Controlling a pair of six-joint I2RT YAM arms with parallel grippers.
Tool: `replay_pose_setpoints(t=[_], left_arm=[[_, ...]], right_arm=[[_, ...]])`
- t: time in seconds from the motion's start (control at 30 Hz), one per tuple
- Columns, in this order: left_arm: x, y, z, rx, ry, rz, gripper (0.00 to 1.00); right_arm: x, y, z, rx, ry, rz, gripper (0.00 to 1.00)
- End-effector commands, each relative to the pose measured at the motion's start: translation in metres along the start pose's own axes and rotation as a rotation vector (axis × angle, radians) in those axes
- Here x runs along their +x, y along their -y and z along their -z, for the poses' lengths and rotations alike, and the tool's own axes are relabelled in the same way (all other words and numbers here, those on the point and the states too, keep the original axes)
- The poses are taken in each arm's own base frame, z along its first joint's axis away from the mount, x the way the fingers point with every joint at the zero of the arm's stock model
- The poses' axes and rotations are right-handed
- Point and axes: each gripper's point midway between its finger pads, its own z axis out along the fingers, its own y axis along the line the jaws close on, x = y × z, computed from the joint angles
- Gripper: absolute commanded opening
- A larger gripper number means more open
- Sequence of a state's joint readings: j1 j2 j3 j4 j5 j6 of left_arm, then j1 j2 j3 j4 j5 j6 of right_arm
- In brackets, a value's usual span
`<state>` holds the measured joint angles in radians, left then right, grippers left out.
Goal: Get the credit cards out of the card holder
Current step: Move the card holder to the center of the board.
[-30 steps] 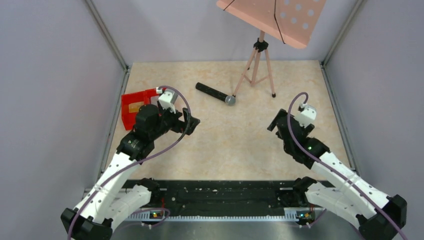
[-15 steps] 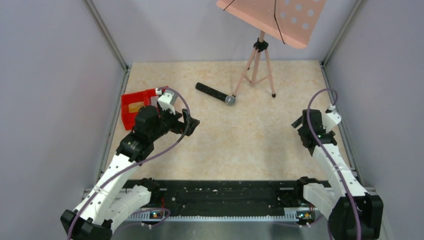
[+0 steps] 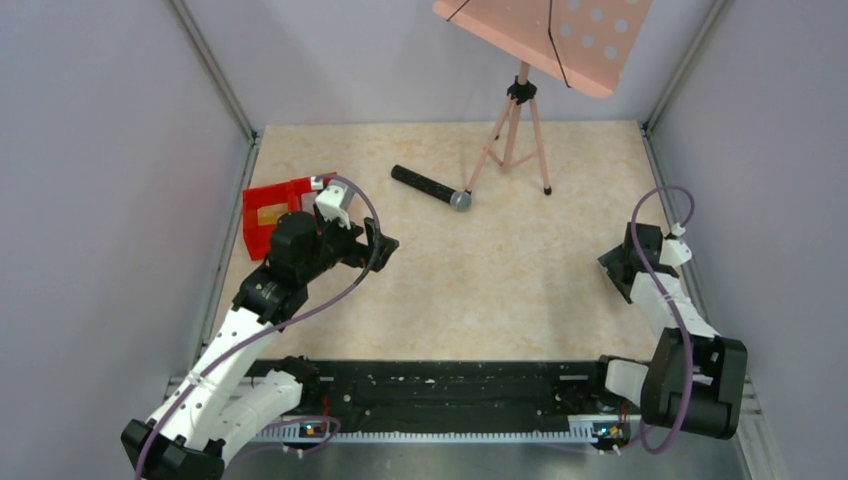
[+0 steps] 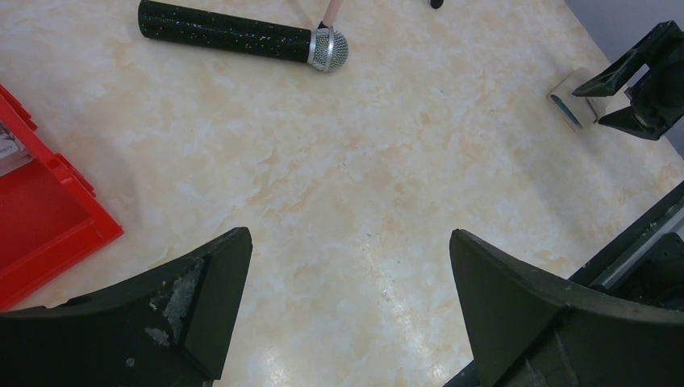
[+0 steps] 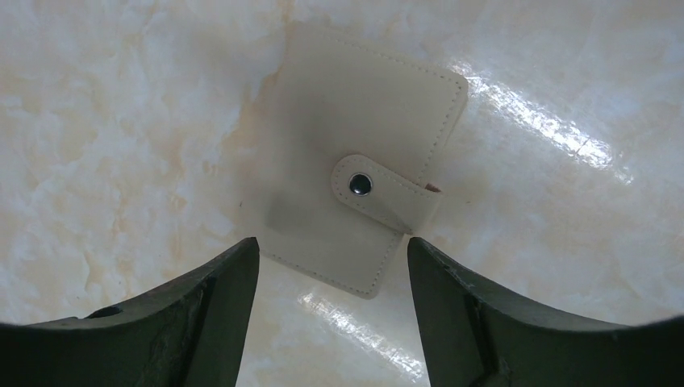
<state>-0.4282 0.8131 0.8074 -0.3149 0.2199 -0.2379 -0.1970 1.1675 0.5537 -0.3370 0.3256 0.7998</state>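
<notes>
The card holder [image 5: 355, 169] lies flat on the table, folded shut, its cream cover held by a tab with a dark snap [image 5: 360, 185]. My right gripper [image 5: 331, 246] is open just above it, jaws either side of its near edge, not touching. In the left wrist view the holder [image 4: 567, 103] shows a blue edge by the right gripper [image 4: 587, 106]. In the top view the right gripper [image 3: 622, 268] hides it. No credit cards show at the holder. My left gripper [image 3: 380, 245] [image 4: 348, 242] is open and empty over bare table.
A red two-compartment tray [image 3: 262, 232] stands at the left with a yellowish flat piece [image 3: 268, 214] in it. A black microphone [image 3: 430, 187] lies mid-back. A pink tripod stand [image 3: 515, 130] is behind it. The right wall is close to the right gripper.
My right arm has swung right and folded back toward its base, bringing its gripper down near the right edge over the card holder. The left arm has not moved.
</notes>
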Motion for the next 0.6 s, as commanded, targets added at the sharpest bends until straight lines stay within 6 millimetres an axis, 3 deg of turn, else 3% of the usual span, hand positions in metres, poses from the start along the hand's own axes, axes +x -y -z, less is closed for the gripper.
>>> replay_pose_setpoints(t=[0.0, 0.3, 0.57], left_arm=[[-0.014, 0.003, 0.002, 0.009, 0.058, -0.011, 0.98], [-0.014, 0.003, 0.002, 0.010, 0.058, -0.012, 0.98], [-0.013, 0.003, 0.001, 0.006, 0.056, -0.015, 0.98]], right_arm=[[-0.013, -0.015, -0.003, -0.073, 0.039, -0.041, 0.68], [-0.014, -0.011, -0.015, -0.038, 0.031, -0.043, 0.67], [-0.004, -0.010, -0.029, 0.015, -0.043, -0.014, 0.79]])
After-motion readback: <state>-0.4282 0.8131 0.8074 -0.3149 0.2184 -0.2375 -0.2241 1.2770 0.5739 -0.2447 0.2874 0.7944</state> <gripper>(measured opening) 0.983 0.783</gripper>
